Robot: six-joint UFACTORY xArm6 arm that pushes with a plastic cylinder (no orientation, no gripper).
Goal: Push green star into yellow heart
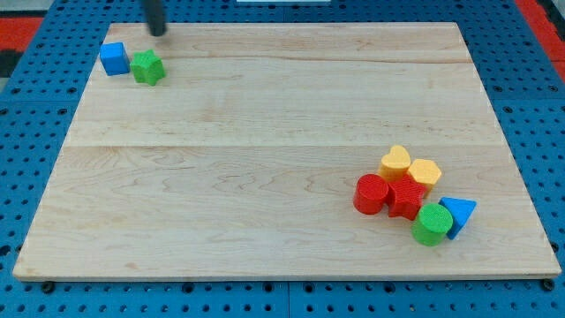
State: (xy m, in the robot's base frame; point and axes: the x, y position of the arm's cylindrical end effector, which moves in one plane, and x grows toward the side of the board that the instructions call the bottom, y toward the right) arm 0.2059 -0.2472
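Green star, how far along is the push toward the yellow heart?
Nothing done yet: the green star sits at the view's top left, touching the blue cube. In hand: my tip sits just above the star. Left: the whole push across the board to the yellow heart at lower right.

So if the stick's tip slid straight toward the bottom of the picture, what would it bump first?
Probably the green star. My tip sits just above it in the view, a little to the right. The blue cube lies left of that line, so it should be missed, though depth is hard to judge.
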